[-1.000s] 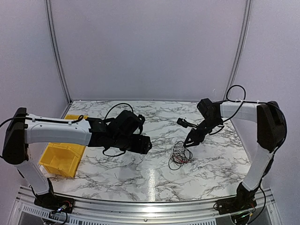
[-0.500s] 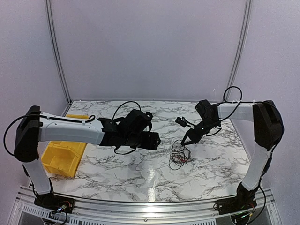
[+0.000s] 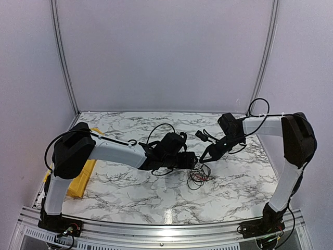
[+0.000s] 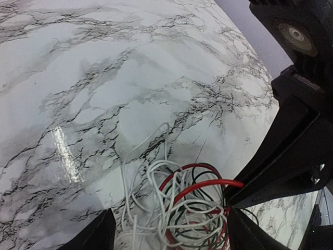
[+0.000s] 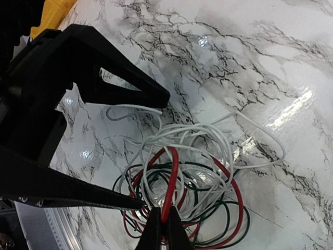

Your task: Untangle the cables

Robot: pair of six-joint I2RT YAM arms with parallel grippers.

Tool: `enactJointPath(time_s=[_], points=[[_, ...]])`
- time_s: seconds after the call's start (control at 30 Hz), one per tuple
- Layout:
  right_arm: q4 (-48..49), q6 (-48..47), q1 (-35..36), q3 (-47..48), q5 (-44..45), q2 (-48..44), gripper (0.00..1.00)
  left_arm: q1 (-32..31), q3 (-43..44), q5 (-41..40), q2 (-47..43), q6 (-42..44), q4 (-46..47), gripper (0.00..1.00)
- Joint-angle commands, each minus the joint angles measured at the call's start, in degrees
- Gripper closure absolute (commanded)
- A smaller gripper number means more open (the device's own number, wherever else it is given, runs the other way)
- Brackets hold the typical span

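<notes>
The cables [image 3: 198, 175] are a small tangle of white, red and dark wires lying on the marble table [image 3: 156, 198], right of centre. My right gripper [image 5: 164, 225] is shut on one loop of the red wire [image 5: 171, 177]. My left gripper [image 4: 171, 240] is open, its two fingers straddling the cables [image 4: 182, 208] low over the table without gripping them. In the top view the left gripper [image 3: 193, 160] and right gripper [image 3: 203, 158] nearly meet above the tangle. The left fingers [image 5: 130, 89] reach in beside the cables [image 5: 208, 156].
A yellow bin [image 3: 82, 176] sits at the table's left edge, partly hidden by the left arm [image 3: 114, 151]. The right arm [image 3: 260, 125] reaches in from the right. Bare marble lies in front of and behind the tangle.
The left arm has swung right from mid-table until its open fingers reach the tangle. The right gripper has shut on the red wire and shifted slightly left.
</notes>
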Motion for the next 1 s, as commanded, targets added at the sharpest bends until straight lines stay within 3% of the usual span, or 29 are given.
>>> enactJointPath(time_s=[0.0,0.17,0.37,0.6,0.8,0.97], points=[[1.3,1.4,-0.1,0.9,-2.2,-1.6,1.00,0.5,4.3,1.9,3.5,-4.2,3.4,0.24],[-2.1,-1.2,-0.1,3.4,-5.4,-3.7,1.00,1.8,5.7,1.8,7.3,-10.7,2.6,0.28],[-15.3,-10.6,-0.1,10.8,-11.4,-8.2,1.00,2.2,7.7,4.0,10.9,-12.8,-0.9,0.37],[-27.3,-16.8,-0.1,27.9,-12.7,-11.2,1.00,2.2,10.2,6.7,13.1,-12.3,-4.6,0.51],[-25.0,-9.4,-0.1,50.2,-8.8,-15.1,1.00,2.2,9.8,6.8,13.4,-11.9,-4.4,0.54],[-15.1,1.4,-0.2,57.7,-6.3,-18.0,1.00,2.3,9.1,7.0,12.1,-10.3,-4.0,0.53]])
